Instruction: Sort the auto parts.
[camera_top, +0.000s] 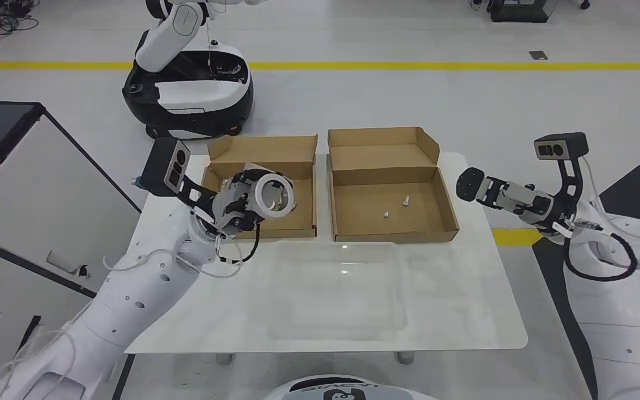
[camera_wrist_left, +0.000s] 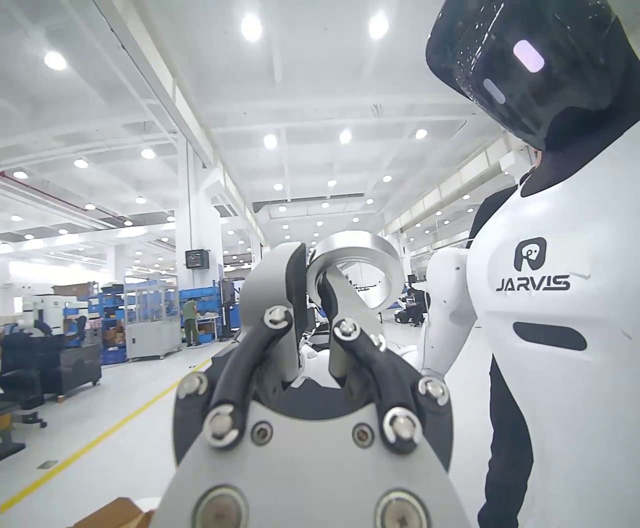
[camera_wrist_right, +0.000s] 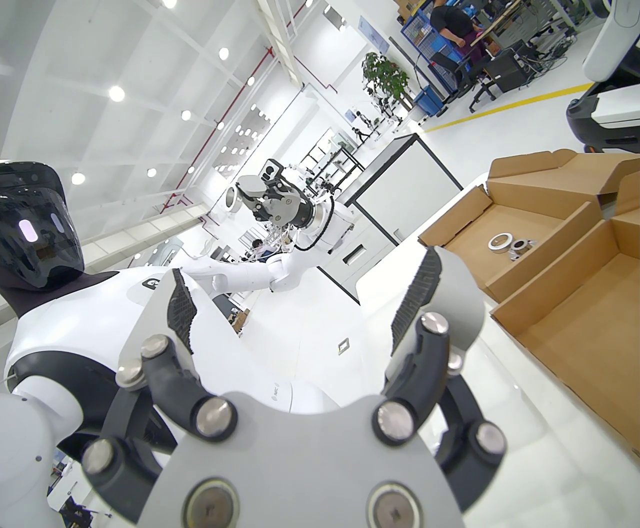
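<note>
A silver metal ring (camera_top: 271, 195) is held up above the left cardboard box (camera_top: 295, 160), with my left gripper (camera_top: 243, 203) shut on its rim. The left wrist view has the ring (camera_wrist_left: 356, 272) pinched between the fingers of that gripper (camera_wrist_left: 312, 270). In the right wrist view the left box (camera_wrist_right: 530, 220) holds a flat ring (camera_wrist_right: 500, 242) and a second metal part (camera_wrist_right: 521, 247). Two small pale parts (camera_top: 407, 199) (camera_top: 386, 214) lie in the right box (camera_top: 440, 215). My right gripper (camera_top: 470, 185) hangs open and empty off the table's right edge, fingers (camera_wrist_right: 431, 285) spread wide.
A clear plastic tray (camera_top: 330, 290) sits on the white table (camera_top: 470, 300) in front of the boxes. Both box lids stand open at the back. Another robot's base (camera_top: 190, 95) stands on the floor beyond the table.
</note>
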